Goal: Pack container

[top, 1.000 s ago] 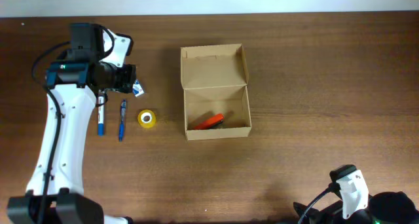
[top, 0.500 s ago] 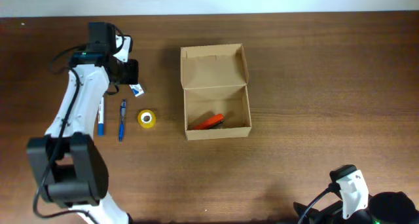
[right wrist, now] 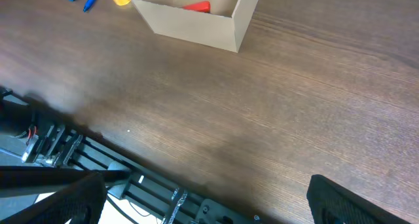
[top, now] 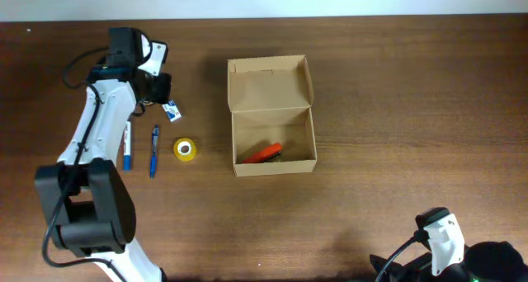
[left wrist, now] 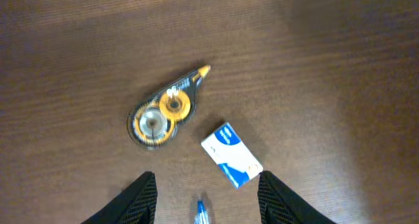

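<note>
Where the counter [top: 396,109] is bare at its middle stands the container [top: 272,84], a plain tan cardboard box, its hinged flap lid thrown back toward the far edge and its mouth open upward.

Since a second ago the left arm has swung its wrist nearer the far edge. The left gripper [top: 158,88] now hangs over a correction-tape dispenser [left wrist: 162,109] and a small blue-and-white packet [top: 172,111], jaws half open and holding nothing. Two blue pens [top: 127,146] and a yellow tape roll [top: 186,149] lie where they lay, left of the container. The container itself has not shifted.

Inside it, against the near wall, lies an orange-red item [top: 264,152] with something dark just beside it on the right.

The right gripper [right wrist: 206,179] is raised at the counter's near right, jaws wide and empty.
</note>
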